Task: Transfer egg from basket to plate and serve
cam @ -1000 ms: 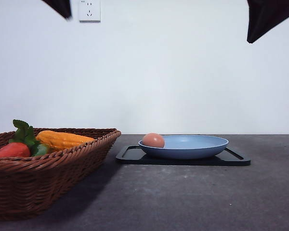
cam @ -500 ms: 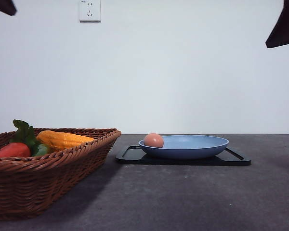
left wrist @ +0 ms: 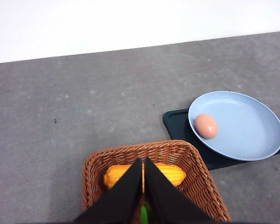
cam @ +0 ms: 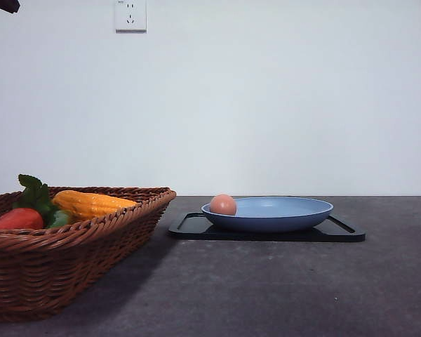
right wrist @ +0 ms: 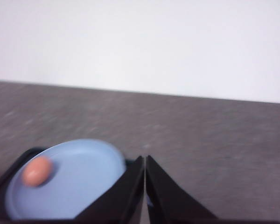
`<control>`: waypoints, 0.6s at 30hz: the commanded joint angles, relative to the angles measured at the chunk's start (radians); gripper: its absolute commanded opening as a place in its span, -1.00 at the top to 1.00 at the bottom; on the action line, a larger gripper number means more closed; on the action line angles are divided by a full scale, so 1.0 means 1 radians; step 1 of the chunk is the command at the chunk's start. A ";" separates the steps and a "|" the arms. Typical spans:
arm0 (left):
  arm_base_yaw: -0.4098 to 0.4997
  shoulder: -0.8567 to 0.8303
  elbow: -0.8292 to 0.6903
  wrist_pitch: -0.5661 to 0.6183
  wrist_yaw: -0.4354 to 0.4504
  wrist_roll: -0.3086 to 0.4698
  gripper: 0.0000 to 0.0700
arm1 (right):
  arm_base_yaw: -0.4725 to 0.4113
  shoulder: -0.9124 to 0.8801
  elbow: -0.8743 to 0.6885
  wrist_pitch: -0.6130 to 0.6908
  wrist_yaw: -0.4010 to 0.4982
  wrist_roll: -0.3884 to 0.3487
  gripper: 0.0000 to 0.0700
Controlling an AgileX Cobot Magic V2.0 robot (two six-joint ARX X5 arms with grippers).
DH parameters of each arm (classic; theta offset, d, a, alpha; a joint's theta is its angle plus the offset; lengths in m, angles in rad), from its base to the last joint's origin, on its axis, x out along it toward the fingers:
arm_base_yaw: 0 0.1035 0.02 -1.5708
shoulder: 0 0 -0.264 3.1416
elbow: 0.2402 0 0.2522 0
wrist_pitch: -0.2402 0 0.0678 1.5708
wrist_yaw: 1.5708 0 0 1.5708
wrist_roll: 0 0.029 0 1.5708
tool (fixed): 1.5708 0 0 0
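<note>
Egg (cam: 223, 204) lies inside the blue plate (cam: 288, 217)'s rim nearest the wicker basket (cam: 70, 267); both hands (left wrist: 143, 164) (right wrist: 145, 161) clenched empty.

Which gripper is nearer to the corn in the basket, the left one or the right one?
Left. The left gripper, shut, hangs over the basket, just short of the corn. The right gripper, also shut, is to the right of the plate, away from the basket.

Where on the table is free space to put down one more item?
Bare grey table lies in front of the black tray and right of the basket. The plate is free beside the egg. The basket is crowded: corn, tomato.
</note>
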 commanded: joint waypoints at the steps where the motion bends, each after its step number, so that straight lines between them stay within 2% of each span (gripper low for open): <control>1: -0.006 0.006 0.013 0.012 0.002 -0.003 1.00 | 0.004 -0.013 0.011 0.010 0.054 0.011 1.00; 6: 0.005 -0.059 0.013 0.001 0.001 0.005 1.00 | 0.004 -0.067 0.011 0.010 0.198 0.011 1.00; 8: 0.031 -0.121 0.013 -0.002 0.005 0.075 1.00 | 0.004 -0.090 0.011 0.011 0.264 0.011 1.00; 9: 0.049 -0.153 0.011 -0.006 0.014 0.076 1.00 | 0.004 -0.101 0.011 0.011 0.298 0.011 1.00; 13: 0.159 -0.283 -0.030 -0.005 0.039 0.057 1.00 | 0.004 -0.143 0.011 0.011 0.438 0.010 1.00; 18: 0.312 -0.419 -0.164 0.018 0.039 0.079 1.00 | 0.004 -0.193 0.011 0.011 0.589 0.010 1.00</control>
